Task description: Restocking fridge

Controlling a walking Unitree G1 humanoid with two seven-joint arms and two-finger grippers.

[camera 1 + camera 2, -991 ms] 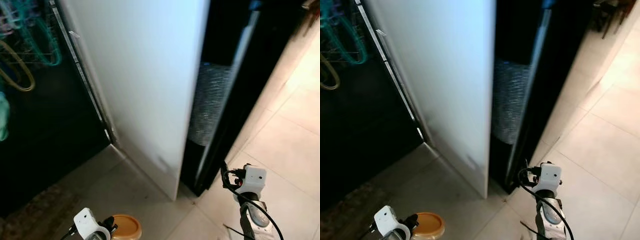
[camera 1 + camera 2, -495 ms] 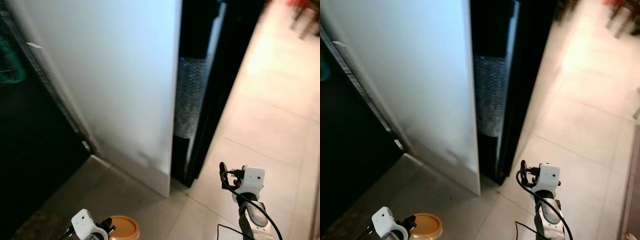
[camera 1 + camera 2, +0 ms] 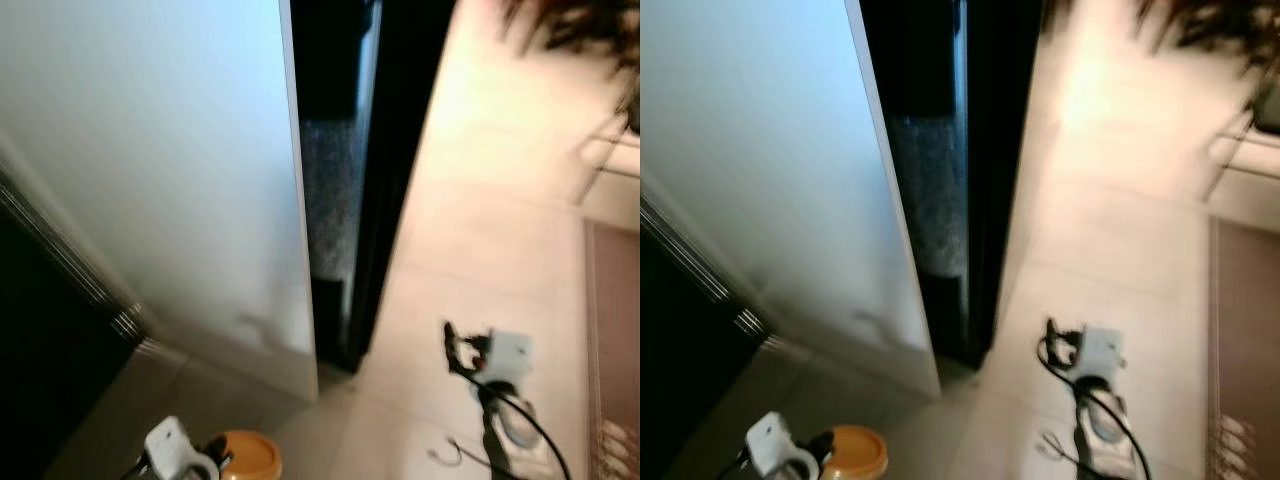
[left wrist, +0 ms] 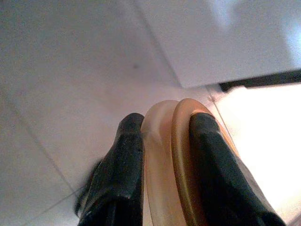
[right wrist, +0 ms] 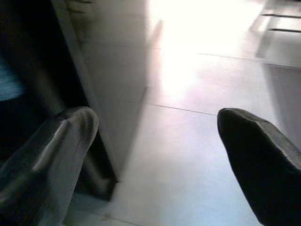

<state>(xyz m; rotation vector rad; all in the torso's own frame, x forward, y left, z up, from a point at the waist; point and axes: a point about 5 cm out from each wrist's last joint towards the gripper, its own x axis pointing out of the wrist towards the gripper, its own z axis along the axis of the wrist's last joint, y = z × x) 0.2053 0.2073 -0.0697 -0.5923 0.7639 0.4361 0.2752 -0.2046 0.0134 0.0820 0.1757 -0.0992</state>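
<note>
Blurred tiled floor (image 3: 480, 250) beside white fridge door (image 3: 160, 170). Left gripper (image 4: 162, 155) clamps an orange-lidded jar (image 4: 174, 160) below the door; right gripper (image 5: 155, 155) fingers spread wide, nothing held.

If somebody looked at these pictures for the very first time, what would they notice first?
Probably the big white fridge door standing open, with a dark narrow gap beside it, filling the left and middle of the head views. Next, low down by the floor, the left tool pinching a tan lidded container between its two black fingers. The right tool hangs open over the bright tiles.
</note>
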